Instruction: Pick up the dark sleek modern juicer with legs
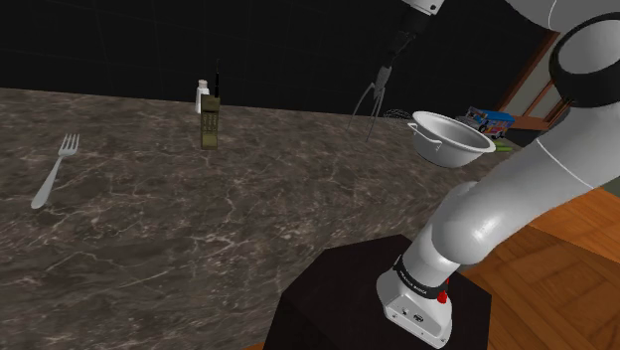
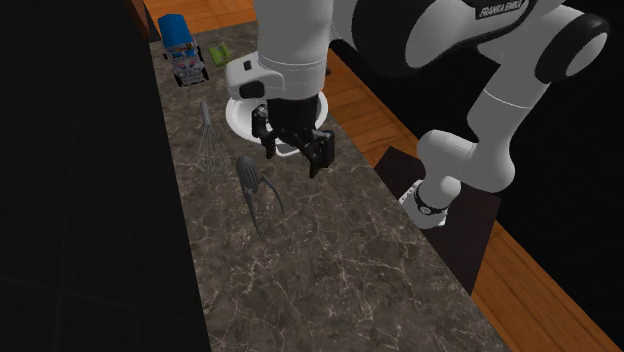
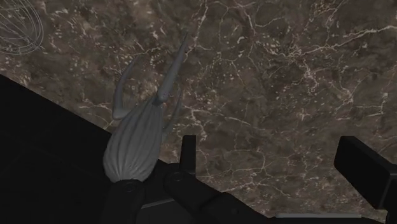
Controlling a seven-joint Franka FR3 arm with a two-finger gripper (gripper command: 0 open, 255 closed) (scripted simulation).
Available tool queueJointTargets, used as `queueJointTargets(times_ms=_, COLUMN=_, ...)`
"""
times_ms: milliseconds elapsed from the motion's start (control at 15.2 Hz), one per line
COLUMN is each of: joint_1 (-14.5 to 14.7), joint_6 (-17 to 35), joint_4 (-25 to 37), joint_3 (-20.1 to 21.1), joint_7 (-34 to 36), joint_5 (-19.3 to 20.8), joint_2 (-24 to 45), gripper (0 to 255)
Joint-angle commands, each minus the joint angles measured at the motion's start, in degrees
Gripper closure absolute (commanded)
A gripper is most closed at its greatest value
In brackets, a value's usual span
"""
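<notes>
Approach step. Hovering gripper (image 2: 294, 158) over counter (image 2: 330, 270), jaws apart, clasping nothing. Juicer (image 2: 248, 176) upright at 8 o'clock of gripper, second exterior view, beside whisk (image 2: 210, 145). Next, likely: centre over juicer body, lower, close on it.

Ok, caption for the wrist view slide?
Open gripper over the marbled counter, grey ribbed juicer standing beside, not between, its fingers.
</notes>
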State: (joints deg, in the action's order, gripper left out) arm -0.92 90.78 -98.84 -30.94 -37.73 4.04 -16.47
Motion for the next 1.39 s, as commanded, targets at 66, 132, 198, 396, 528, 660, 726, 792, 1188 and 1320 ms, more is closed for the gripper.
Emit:
queueJointTargets(times_ms=66, joint_1=-0.17, joint_6=-1.88, joint_4=8.14, joint_3=-5.07, joint_7=-6.64, joint_5=-4.36, joint_2=7.95, gripper=0)
queueJointTargets(times_ms=132, joint_1=-0.59, joint_6=-2.74, joint_4=11.13, joint_3=-6.78, joint_7=-9.01, joint_5=-6.33, joint_2=10.98, gripper=0)
queueJointTargets(times_ms=198, joint_1=-1.28, joint_6=-3.77, joint_4=14.33, joint_3=-8.45, joint_7=-11.45, joint_5=-8.58, joint_2=14.23, gripper=0)
queueJointTargets(times_ms=396, joint_1=-5.00, joint_6=-7.37, joint_4=23.56, joint_3=-11.65, joint_7=-17.58, joint_5=-15.39, joint_2=23.34, gripper=0)
queueJointTargets(times_ms=528, joint_1=-4.69, joint_6=-5.37, joint_4=20.79, joint_3=-11.10, joint_7=-17.28, joint_5=-14.50, joint_2=22.21, gripper=0)
queueJointTargets(times_ms=660, joint_1=-4.22, joint_6=-3.45, joint_4=18.19, joint_3=-10.89, joint_7=-17.05, joint_5=-13.78, joint_2=21.23, gripper=0)
queueJointTargets(times_ms=726, joint_1=-4.00, joint_6=-2.52, joint_4=16.95, joint_3=-10.80, joint_7=-16.95, joint_5=-13.46, joint_2=20.79, gripper=0)
queueJointTargets(times_ms=792, joint_1=-3.81, joint_6=-1.60, joint_4=15.74, joint_3=-10.71, joint_7=-16.85, joint_5=-13.16, joint_2=20.37, gripper=0)
queueJointTargets(times_ms=1188, joint_1=-3.50, joint_6=-0.15, joint_4=13.79, joint_3=-10.53, joint_7=-16.64, joint_5=-12.66, joint_2=19.66, gripper=255)
queueJointTargets(times_ms=1320, joint_1=-3.50, joint_6=-0.09, joint_4=13.72, joint_3=-10.53, joint_7=-16.63, joint_5=-12.65, joint_2=19.64, gripper=255)
